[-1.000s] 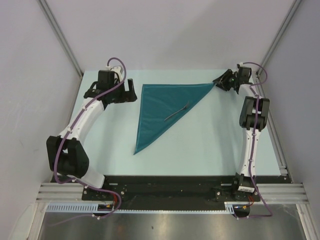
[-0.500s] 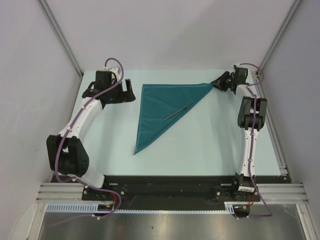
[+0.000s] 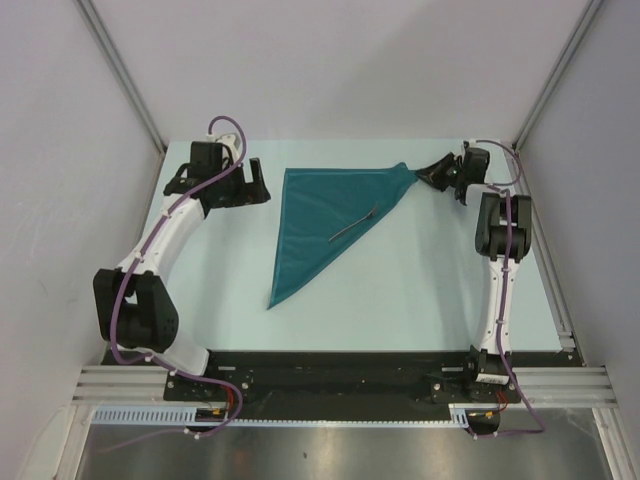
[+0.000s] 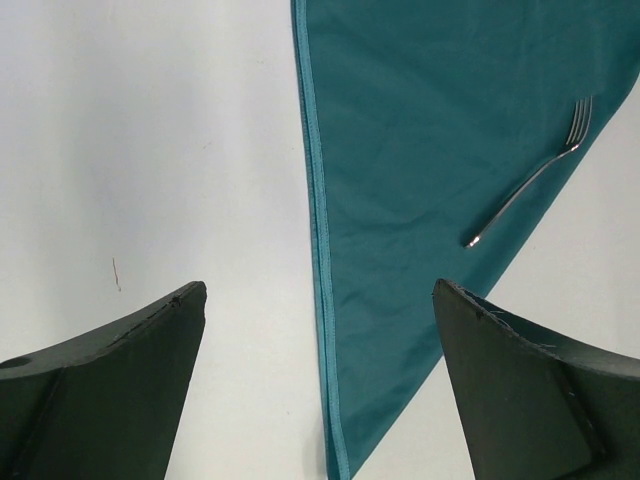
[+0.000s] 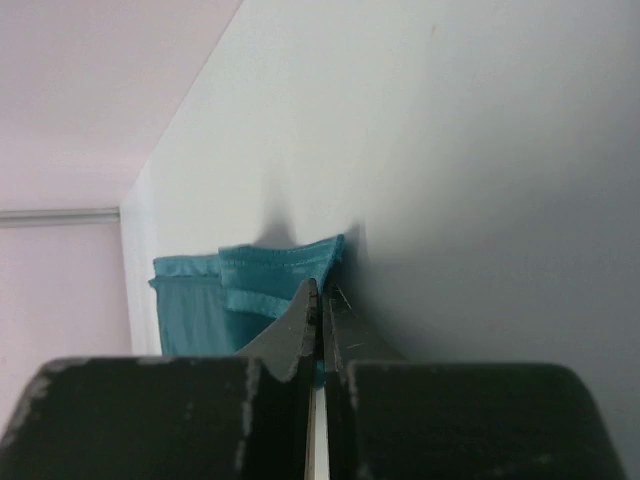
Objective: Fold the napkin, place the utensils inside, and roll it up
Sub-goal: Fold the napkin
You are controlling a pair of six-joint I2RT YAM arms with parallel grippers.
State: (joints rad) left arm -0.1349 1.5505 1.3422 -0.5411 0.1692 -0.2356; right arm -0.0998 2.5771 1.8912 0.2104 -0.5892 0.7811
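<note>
A: The napkin [image 3: 325, 215], folded into a triangle, lies on the table [image 3: 430, 290], its far right corner pinched in the right gripper [image 5: 318, 300]. The left gripper [image 3: 256, 183] gapes empty beside it.
B: The risk is a sharp tug that drags it, so the fork [image 3: 355, 224] slides off.

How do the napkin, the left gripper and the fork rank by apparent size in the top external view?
1. napkin, by far the largest.
2. left gripper, much smaller.
3. fork, nearly as long as the gripper but far thinner, so smallest in area.
</note>
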